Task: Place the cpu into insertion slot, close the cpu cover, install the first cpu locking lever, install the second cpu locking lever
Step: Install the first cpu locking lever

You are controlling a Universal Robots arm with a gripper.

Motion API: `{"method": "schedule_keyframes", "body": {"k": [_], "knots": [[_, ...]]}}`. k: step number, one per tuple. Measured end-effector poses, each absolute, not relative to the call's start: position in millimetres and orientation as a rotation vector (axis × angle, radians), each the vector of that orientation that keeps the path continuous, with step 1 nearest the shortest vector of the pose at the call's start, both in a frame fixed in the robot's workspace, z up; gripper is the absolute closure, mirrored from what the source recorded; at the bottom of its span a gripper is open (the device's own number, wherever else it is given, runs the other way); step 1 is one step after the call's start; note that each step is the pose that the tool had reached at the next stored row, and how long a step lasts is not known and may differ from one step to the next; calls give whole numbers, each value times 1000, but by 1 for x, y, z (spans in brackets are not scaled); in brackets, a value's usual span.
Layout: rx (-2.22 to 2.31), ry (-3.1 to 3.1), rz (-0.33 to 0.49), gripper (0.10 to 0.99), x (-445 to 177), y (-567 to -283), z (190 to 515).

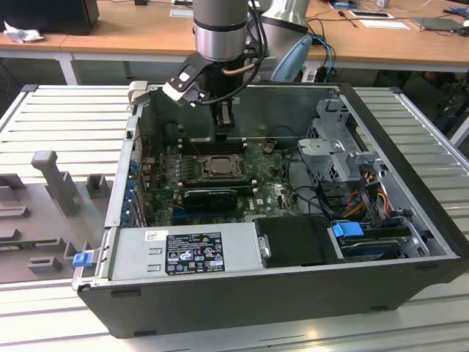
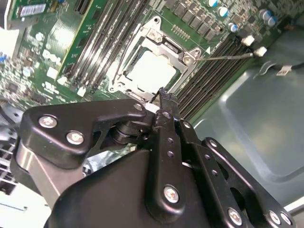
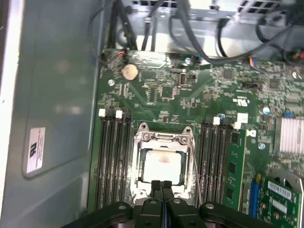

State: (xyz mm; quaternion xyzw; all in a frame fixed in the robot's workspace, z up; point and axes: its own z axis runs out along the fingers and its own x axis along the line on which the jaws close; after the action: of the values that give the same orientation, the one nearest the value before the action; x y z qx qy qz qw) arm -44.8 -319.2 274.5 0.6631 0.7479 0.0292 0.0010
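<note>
The cpu (image 3: 163, 164) (image 2: 151, 70), a pale square chip, lies flat in the insertion slot, which is mostly hidden beneath it. The cpu cover (image 3: 164, 138) (image 2: 164, 43), a silver frame, lies down around the chip. A thin wire locking lever (image 2: 223, 56) (image 3: 197, 175) stands off from one side of the socket. My gripper (image 3: 162, 186) (image 2: 163, 96) (image 1: 223, 134) hangs just above the socket's edge, its black fingers pressed together with nothing between them. In the exterior view the socket (image 1: 218, 168) lies directly below the fingers.
Long black memory slots (image 3: 114, 161) (image 3: 213, 156) flank the socket. A black expansion card (image 1: 211, 196) lies in front of it, then the power supply (image 1: 187, 253). The drive cage (image 1: 341, 154) and cables (image 3: 204, 52) fill the exterior view's right. A case wall (image 3: 57, 95) is close.
</note>
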Motion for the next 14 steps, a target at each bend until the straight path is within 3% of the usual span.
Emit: {"method": "schedule_keyframes", "body": {"k": [14], "knots": [[1639,2688,91,980,-45,-319,274]]}}
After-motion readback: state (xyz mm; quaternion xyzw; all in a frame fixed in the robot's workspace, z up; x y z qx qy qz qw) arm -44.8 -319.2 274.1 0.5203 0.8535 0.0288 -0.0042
